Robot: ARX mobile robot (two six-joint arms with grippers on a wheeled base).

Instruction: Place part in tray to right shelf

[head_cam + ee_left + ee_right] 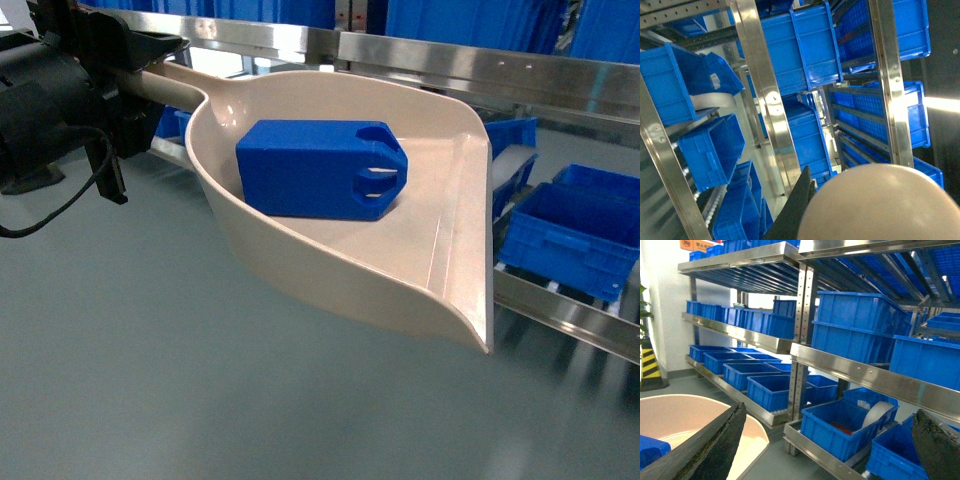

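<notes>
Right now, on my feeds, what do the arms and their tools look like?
In the head view the left arm is a bulky matte black housing with a thin black cable looping beneath it. The left tool shows as a black wedge-shaped finger. The right tool has two dark fingers with rough, textured surfaces. No markings visible.

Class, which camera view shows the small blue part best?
The head view: the part lies whole inside the tray, slot cutouts visible. The right wrist view catches only a corner at its bottom-left edge; the left wrist view shows none.
</notes>
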